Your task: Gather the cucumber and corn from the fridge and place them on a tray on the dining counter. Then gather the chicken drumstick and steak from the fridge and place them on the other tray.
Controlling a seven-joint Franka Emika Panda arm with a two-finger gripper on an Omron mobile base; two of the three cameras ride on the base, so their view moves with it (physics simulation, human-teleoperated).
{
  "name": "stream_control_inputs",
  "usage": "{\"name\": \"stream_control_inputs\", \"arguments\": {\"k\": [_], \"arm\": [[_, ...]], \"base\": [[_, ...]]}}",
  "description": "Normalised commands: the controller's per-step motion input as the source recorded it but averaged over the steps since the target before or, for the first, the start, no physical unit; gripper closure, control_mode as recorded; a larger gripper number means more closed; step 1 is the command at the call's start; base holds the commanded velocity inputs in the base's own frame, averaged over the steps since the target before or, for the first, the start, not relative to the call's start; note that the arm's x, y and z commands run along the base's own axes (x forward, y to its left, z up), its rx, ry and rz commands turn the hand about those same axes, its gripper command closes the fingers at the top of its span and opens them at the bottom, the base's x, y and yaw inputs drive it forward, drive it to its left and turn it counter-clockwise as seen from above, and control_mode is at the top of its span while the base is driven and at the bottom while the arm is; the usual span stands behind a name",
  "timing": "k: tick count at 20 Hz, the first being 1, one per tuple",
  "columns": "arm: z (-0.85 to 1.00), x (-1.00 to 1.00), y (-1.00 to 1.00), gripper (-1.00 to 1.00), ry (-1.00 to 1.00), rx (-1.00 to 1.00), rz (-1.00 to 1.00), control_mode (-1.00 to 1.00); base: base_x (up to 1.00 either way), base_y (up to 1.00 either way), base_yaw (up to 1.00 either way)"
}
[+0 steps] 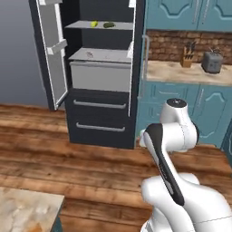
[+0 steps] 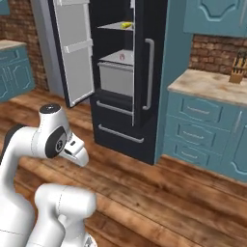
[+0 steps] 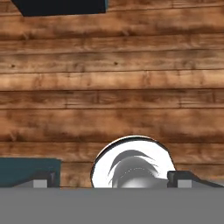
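While arm folded low before open fridge (image 1: 102, 122), gripper (image 3: 111, 181) points at floor, jaws wide, empty.

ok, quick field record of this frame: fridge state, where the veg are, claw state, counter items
fridge: left door swung open, right door also open
cucumber: on upper fridge shelf, right of corn
corn: same shelf, apart from the cucumber
claw: open, holding nothing, pointed down at wood floor
arm: folded, short of the fridge
kitchen counter: knife block, toaster

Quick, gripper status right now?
Gripper: open and empty, pointing down at the wooden floor.
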Motion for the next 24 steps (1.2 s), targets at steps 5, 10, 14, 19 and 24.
{"name": "stream_control_inputs", "arguments": {"k": [5,10,14,19,24], "arm": [[0.00,0.00,0.00,-1.00,0.00,0.00,0.00,1.00],[0.00,0.00,0.00,-1.00,0.00,0.00,0.00,1.00],[0.00,0.00,0.00,-1.00,0.00,0.00,0.00,1.00],[0.00,0.00,0.00,-1.00,0.00,0.00,0.00,1.00],[0.00,0.00,0.00,-1.00,0.00,0.00,0.00,1.00]], "base": [[1.00,0.20,0.21],[0.98,0.60,0.08],[1.00,0.21,0.01],[1.00,-0.16,-0.03],[1.00,0.15,-0.10]]}}
